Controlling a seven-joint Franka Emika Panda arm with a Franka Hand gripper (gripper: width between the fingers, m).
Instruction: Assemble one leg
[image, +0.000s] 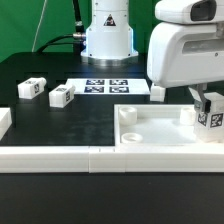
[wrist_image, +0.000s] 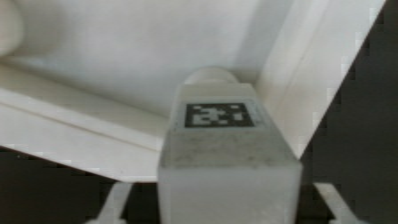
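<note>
I have the hand (image: 206, 102) closing around one leg (image: 212, 119), upright at the tray-like piece (image: 160, 128), by its corner on the exterior view's right; I cannot tell whether the leg touches it. In the wrist view the leg's tag (wrist_image: 217, 114) faces the camera. A loose leg (image: 30, 88) and a second loose leg (image: 62, 95) lie on the desk (image: 60, 122), near the marker board (image: 105, 87)

- Leg (wrist_image: 219, 150): whitish grey, with a black-and-white square tag mark.
- Loose legs (image: 30, 88) (image: 62, 95): white, with black-and-white tags.
- Tray piece (image: 165, 135): plain white.
- Desk (image: 60, 125): black.
- Marker board (image: 108, 87): white, with black square tags.
- Backdrop (image: 30, 35): green.
- Arm housing (image: 185, 40): white.
</note>
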